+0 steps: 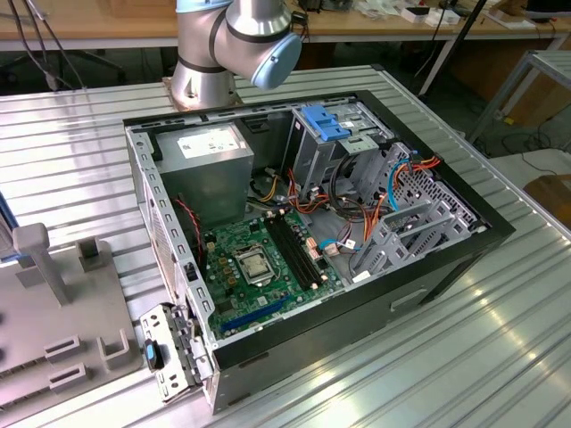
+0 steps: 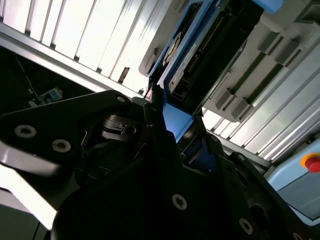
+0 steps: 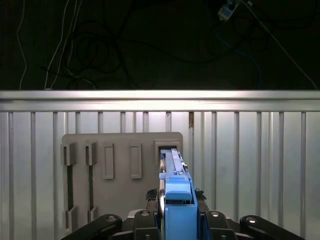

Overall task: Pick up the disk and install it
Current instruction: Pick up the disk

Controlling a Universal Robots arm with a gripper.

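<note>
The black two-finger gripper (image 3: pixel 177 198) is pressed against both flat sides of the disk (image 3: pixel 173 170), a flat dark grey hard drive in a bright blue plastic carrier frame, so it appears clamped on it. The disk stands on edge and runs straight out ahead of the fingers. Its far end reaches the end slot of the pale grey slotted holder plate (image 3: pixel 120 150) beyond the tool; whether it has cleared that slot I cannot tell. The plate lies on the ribbed aluminium table (image 3: pixel 250 160). In the exterior view the open black computer case (image 1: pixel 500 228) and its grey metal drive cage (image 1: pixel 314 156) sit apart from the holder. By my judgement the grasp is made, and carrying and installing are not yet done.
</note>
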